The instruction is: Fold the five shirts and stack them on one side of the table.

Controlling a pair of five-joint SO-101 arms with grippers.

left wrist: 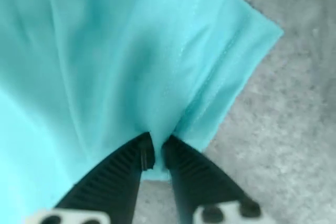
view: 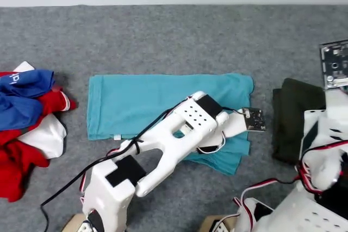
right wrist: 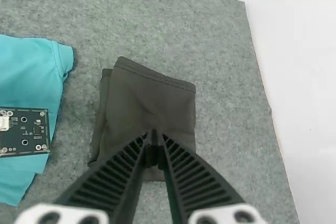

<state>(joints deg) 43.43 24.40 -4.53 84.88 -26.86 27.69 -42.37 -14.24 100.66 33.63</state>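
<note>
The grey felt bench (view: 163,36) holds a flat teal cloth shirt (view: 141,101) in the middle. A heap of red, blue and white shirts (view: 27,118) lies at 1 end. A folded dark green shirt (view: 296,118) lies at the other. The left jaws pinch the teal shirt's edge. The right jaws are together over the dark shirt.

We find the teal shirt (view: 136,101) at the table's centre, folded into a long flat band running left to right. Its right end is doubled, with a corner projecting toward the near side. The dark shirt (view: 291,126) lies at the right, folded into a compact rectangle, near the teal shirt but not touching it. At the left edge, a blue shirt (view: 22,93), a red shirt (view: 16,164) and a white shirt (view: 48,134) lie crumpled in one heap.
</note>
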